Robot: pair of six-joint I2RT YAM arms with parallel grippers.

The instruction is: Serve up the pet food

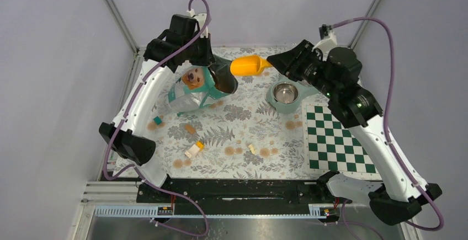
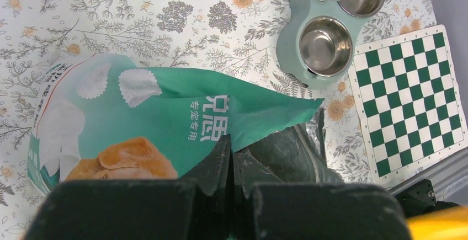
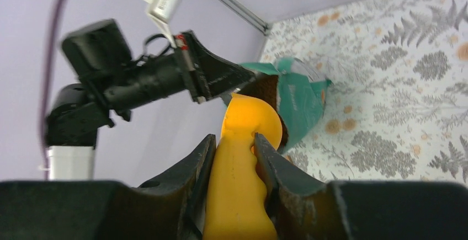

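Note:
The teal bag [image 1: 193, 88] with a golden dog on it lies tilted on the floral mat, its mouth facing right. My left gripper [image 1: 219, 68] is shut on the bag's upper rim [image 2: 259, 118] and holds the mouth open. My right gripper [image 1: 274, 62] is shut on the handle of an orange scoop [image 1: 248, 64], whose head is at the bag's mouth [image 3: 251, 116]. A dark brown mass of pet food [image 3: 269, 89] shows inside the mouth, behind the scoop. The teal double feeder [image 1: 276, 103] stands to the right. Its near steel bowl [image 2: 325, 38] looks empty.
A green-and-white chessboard [image 1: 336, 138] lies at the right, next to the feeder. Small toy blocks lie on the mat: a teal one [image 1: 158, 120], a white and orange one [image 1: 194, 149] and a yellow one [image 1: 251, 148]. Walls stand close behind both arms.

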